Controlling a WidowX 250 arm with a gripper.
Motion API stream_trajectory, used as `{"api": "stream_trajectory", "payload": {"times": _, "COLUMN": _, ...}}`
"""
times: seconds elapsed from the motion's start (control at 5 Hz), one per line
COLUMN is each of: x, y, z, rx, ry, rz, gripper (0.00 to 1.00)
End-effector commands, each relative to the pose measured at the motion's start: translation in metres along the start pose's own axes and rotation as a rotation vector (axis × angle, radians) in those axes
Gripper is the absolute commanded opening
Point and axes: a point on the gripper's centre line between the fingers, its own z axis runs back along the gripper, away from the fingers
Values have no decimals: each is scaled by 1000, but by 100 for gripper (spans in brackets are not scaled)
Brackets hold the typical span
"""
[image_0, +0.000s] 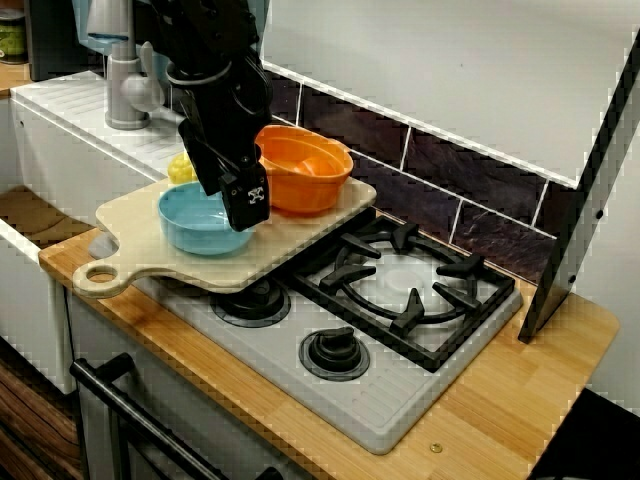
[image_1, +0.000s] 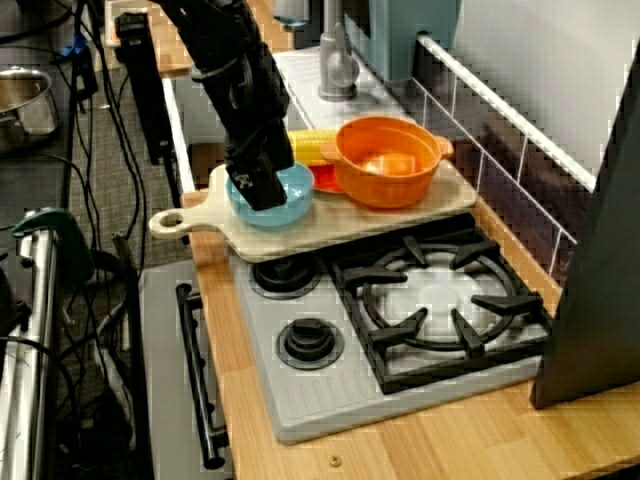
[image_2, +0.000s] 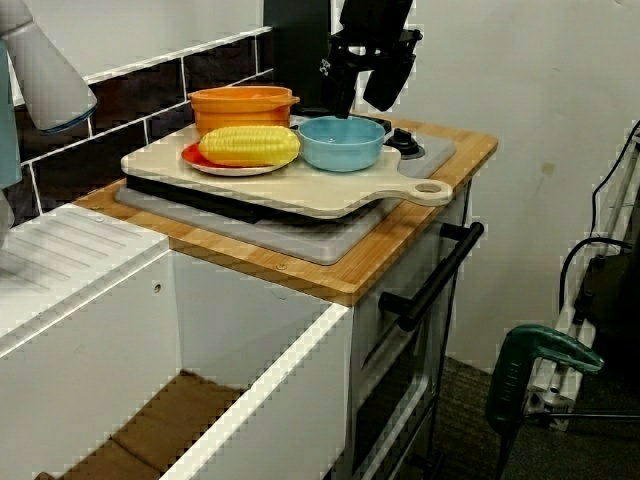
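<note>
My black gripper hangs open just above a light blue bowl in the view from the sink side, its two fingers spread over the bowl's far rim with nothing between them. In the view from the stove's corner the gripper hides the right part of the blue bowl. The bowl sits on a pale wooden cutting board that lies across the stove's left burners. Behind the bowl stand an orange pot and a yellow corn cob on a red plate.
The grey stove top has a black grate at its right and two small knobs at the front. A faucet and white sink lie to the left. A dark panel leans at the counter's right end.
</note>
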Motion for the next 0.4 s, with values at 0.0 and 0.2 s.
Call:
{"api": "stream_trajectory", "payload": {"times": 0.0, "x": -2, "y": -6, "z": -3, "rx": 22, "ry": -8, "rz": -34, "gripper": 100}}
{"api": "stream_trajectory", "payload": {"times": 0.2, "x": -4, "y": -7, "z": -7, "rx": 34, "ry": -1, "rz": -41, "gripper": 100}}
